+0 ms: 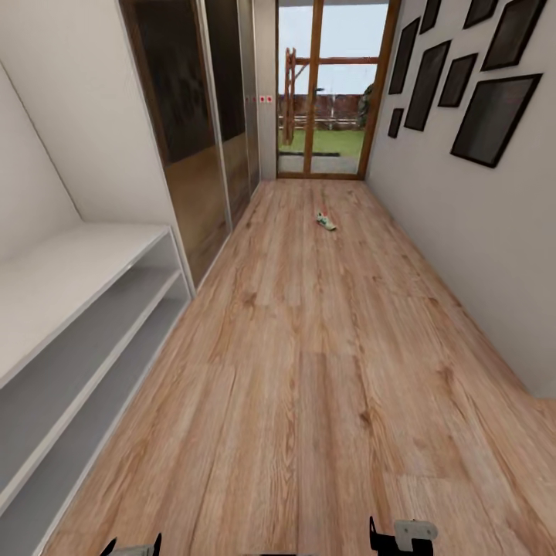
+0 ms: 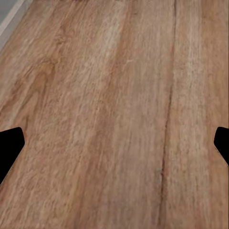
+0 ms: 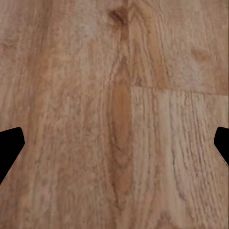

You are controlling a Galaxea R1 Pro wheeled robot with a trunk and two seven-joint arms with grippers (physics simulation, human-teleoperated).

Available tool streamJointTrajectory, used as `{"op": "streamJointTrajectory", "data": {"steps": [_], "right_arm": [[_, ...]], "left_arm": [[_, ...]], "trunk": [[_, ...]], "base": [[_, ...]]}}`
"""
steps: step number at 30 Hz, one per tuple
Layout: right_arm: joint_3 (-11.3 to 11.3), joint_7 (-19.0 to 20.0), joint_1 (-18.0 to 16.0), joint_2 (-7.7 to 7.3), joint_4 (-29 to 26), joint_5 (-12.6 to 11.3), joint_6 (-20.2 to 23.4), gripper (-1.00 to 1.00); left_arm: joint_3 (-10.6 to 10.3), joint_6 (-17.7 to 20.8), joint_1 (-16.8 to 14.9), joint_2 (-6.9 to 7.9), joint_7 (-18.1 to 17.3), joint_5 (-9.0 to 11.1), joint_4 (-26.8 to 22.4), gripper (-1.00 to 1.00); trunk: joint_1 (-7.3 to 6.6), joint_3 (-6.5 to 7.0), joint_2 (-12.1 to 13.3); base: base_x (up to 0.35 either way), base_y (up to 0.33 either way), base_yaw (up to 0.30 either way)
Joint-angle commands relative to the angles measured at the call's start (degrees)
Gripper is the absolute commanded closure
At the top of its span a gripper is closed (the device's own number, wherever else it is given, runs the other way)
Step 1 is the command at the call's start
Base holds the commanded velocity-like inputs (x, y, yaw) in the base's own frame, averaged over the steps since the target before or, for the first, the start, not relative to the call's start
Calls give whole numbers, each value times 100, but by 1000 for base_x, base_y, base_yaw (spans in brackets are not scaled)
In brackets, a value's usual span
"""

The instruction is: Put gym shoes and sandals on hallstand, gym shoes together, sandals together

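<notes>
The corridor floor [image 1: 309, 371] is matt, knotted wood-grain plank. Beside it, the hallstand [image 1: 85, 309] looks smooth, matt white. Beyond the hallstand, the wardrobe doors [image 1: 193, 116] are glossy dark glass.

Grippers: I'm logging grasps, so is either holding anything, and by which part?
Nothing is held. The left gripper and right gripper are open over bare wood-grain plank floor; one white-and-green gym shoe lies far ahead.

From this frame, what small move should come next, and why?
Probably roll forward down the corridor toward the gym shoe. It lies far ahead on the corridor floor, well beyond both arms. The left gripper and right gripper are open over bare planks, and the hallstand holds nothing visible.
</notes>
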Motion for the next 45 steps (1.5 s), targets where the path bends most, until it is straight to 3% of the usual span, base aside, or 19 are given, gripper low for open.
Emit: {"op": "streamJointTrajectory", "data": {"steps": [1, 45], "right_arm": [[31, -49, -3, 0, 4, 24, -3, -100], [31, -49, -3, 1, 4, 24, -4, -100]], "left_arm": [[49, -19, -4, -2, -26, -42, 3, -100], [49, -19, -4, -2, -26, -42, 8, -100]], "trunk": [[2, -4, -1], [2, -4, -1]], "base": [[338, 0, 0], [338, 0, 0]]}}
